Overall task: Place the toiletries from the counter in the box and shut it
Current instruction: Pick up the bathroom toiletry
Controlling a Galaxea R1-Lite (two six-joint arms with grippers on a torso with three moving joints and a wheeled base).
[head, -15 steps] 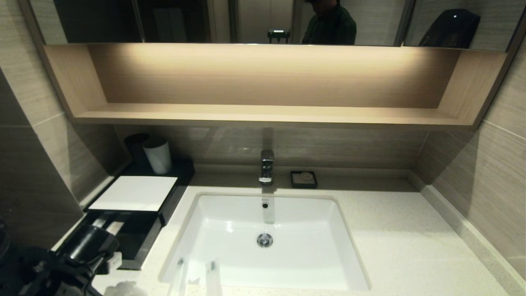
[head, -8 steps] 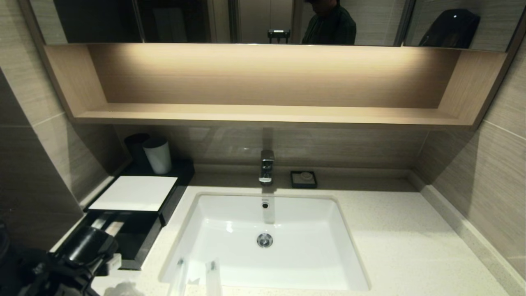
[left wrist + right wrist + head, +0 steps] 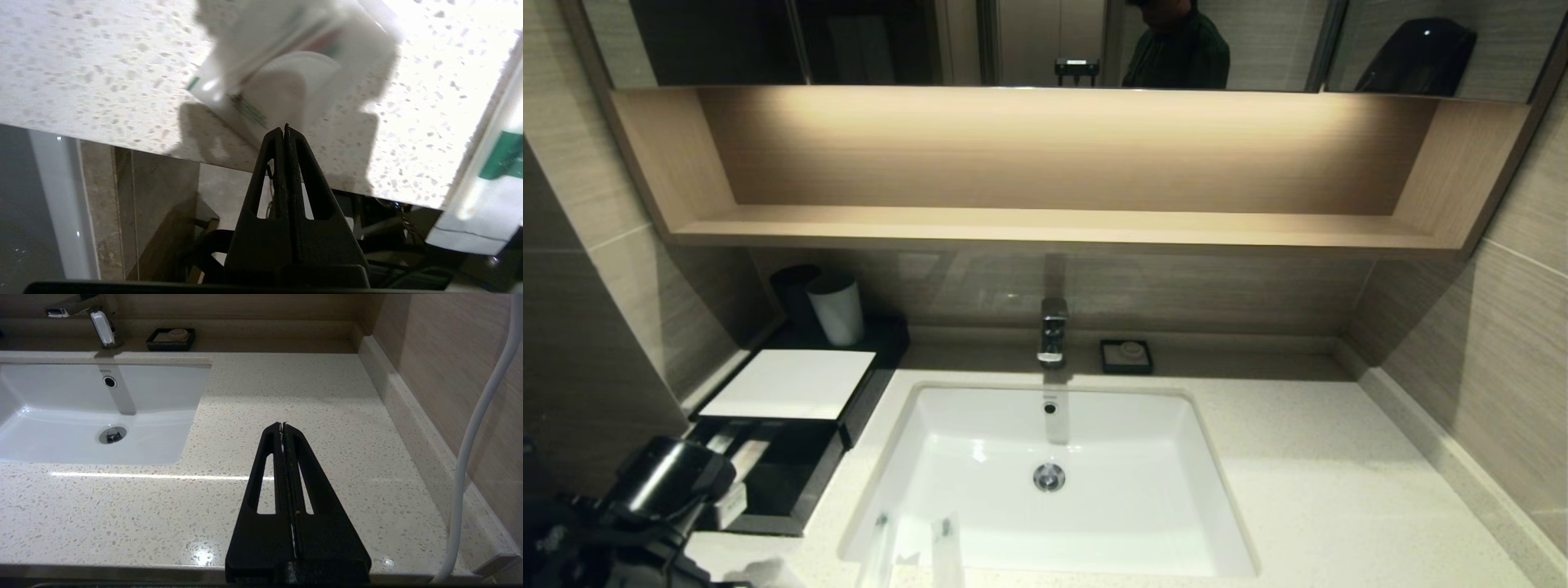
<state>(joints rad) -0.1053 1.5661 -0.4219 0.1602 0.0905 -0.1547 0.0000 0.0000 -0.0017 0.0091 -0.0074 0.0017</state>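
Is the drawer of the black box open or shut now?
Open. The drawer is pulled out in front of the box's white top panel, its inside showing.

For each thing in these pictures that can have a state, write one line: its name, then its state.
Box: drawer pulled open, packets inside.
Square packet: pinched at its edge by the left claw.
Long packets: lying at the counter's front edge.
Left claw: shut on the square packet.
Right claw: shut, empty, over bare counter.
Tap: no water running.
Basin: empty.
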